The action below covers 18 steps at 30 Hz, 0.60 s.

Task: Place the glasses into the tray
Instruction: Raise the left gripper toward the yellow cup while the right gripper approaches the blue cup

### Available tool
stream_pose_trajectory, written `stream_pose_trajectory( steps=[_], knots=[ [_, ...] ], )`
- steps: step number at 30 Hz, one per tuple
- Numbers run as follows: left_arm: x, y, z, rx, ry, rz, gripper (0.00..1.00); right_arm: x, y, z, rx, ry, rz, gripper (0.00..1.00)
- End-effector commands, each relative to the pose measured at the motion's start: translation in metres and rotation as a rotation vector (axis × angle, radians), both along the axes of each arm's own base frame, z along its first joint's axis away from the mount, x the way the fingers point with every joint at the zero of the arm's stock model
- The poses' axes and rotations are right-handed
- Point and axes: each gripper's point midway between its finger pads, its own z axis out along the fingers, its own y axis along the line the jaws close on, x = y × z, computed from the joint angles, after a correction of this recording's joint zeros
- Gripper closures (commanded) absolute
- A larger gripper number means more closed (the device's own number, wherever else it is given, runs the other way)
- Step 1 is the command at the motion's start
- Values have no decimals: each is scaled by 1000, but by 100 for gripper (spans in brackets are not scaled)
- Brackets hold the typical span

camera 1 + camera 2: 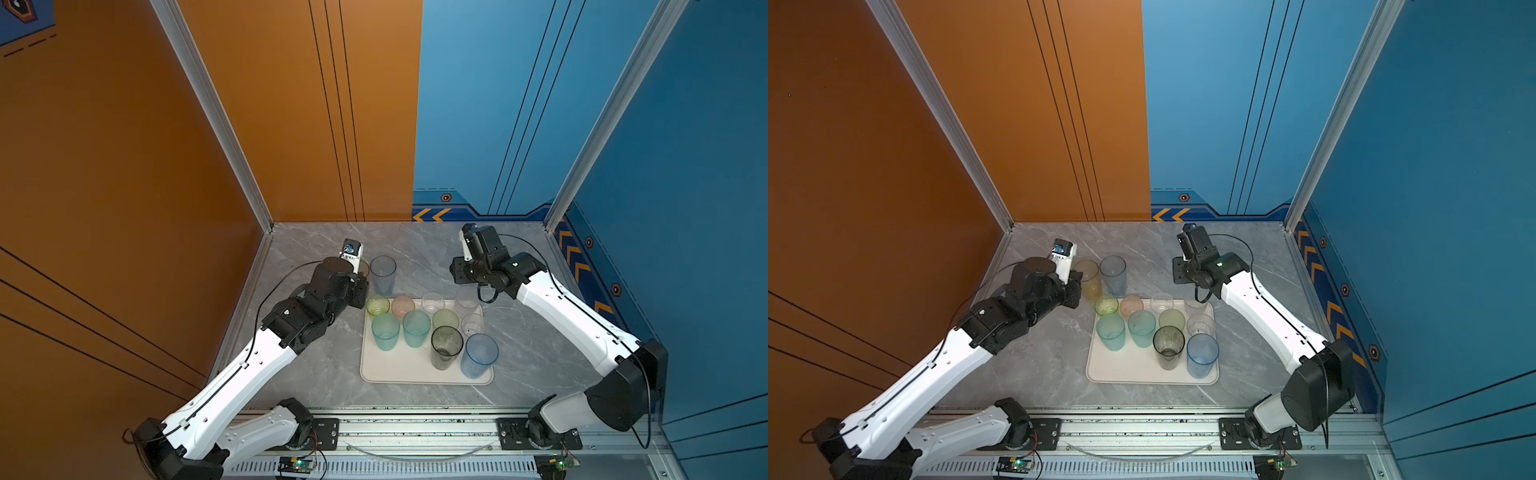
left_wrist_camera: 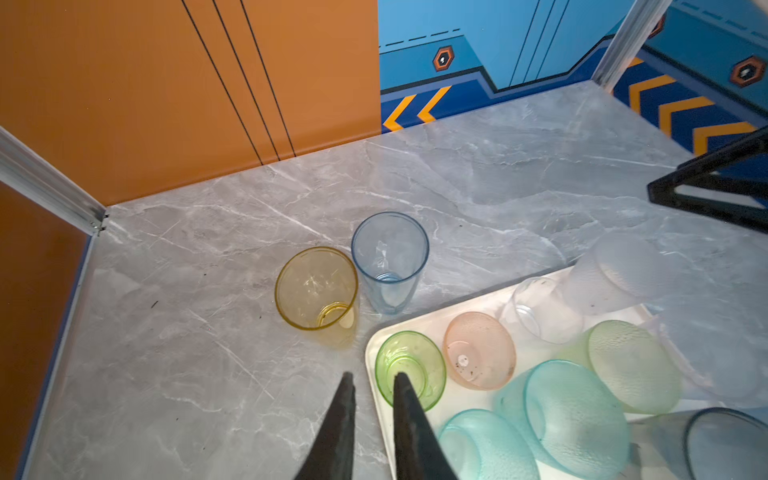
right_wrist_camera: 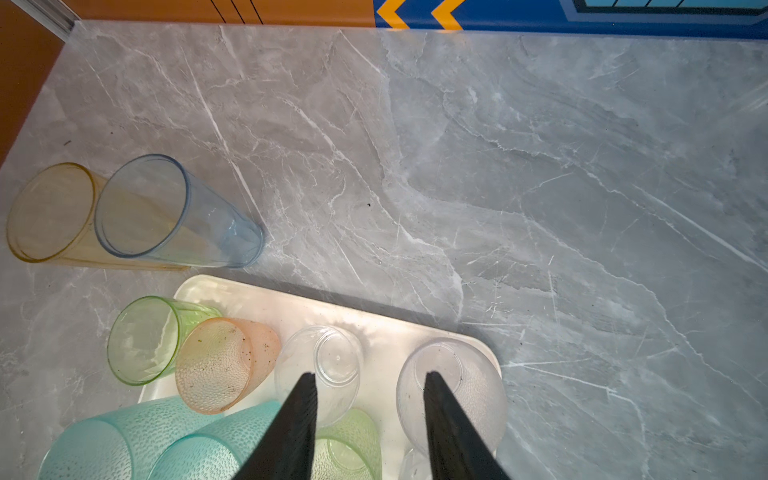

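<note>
We judge the yellow glass, eleven o'clock from the tray, light and slippery; pinch its rim. The left gripper is barely parted and empty.

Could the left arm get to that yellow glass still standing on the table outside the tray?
Probably yes. The yellow glass stands on the table just ahead of the left gripper, nothing between them; the blue glass is beside it, not in front. The gripper's narrow jaws would need opening.

Twelve glasses are here: three clear, two teal, two green, two blue, one yellow, one pink, one smoky grey. There is one tray and two robot arms.
</note>
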Motion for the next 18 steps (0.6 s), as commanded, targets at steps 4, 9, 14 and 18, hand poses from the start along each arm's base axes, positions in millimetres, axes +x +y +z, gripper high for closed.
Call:
stream_pose_trajectory(
  steps=[4,9,14,18],
  knots=[
    [5,29,1,21,-35,135,79,6,31,14,-40,-18,58,59],
    [0,47,0,30,-56,191,79,8,61,12,-62,4,124,59],
    [-5,63,-11,40,-38,226,78,10,89,1,-98,38,178,62],
    [-5,73,-12,29,-35,249,78,14,115,-7,-112,58,216,65]
  ],
)
